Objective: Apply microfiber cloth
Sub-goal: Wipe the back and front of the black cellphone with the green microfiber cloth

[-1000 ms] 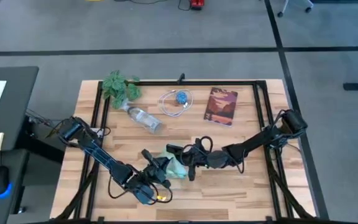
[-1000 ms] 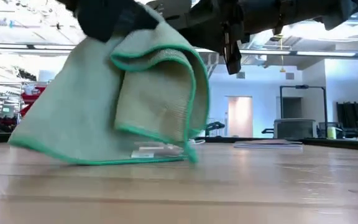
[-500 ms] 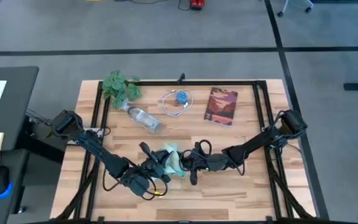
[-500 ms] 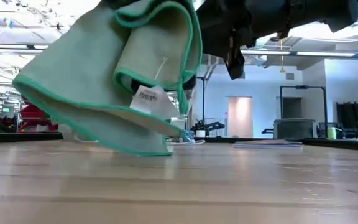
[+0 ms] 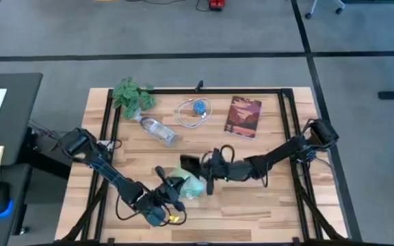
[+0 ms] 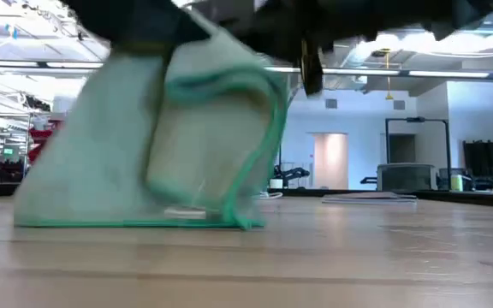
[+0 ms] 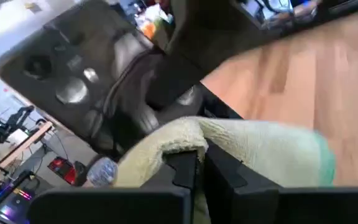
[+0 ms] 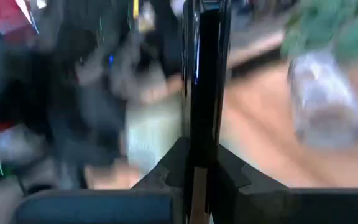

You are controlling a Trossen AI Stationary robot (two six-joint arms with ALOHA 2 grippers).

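Together, our two grippers met near the front middle of the wooden table (image 5: 265,205). Our left gripper (image 5: 173,190) had its fingers (image 7: 188,168) pinched tight on a fold of the microfiber cloth (image 5: 190,187), which draped down from the grip until its green-edged hem rested on the tabletop just beneath. Our right gripper (image 5: 207,166), just beside the cloth on its far side, was clamped on a thin black phone (image 8: 202,87) held edge-on. Beyond the right gripper lay a clear plastic bottle (image 5: 159,130).
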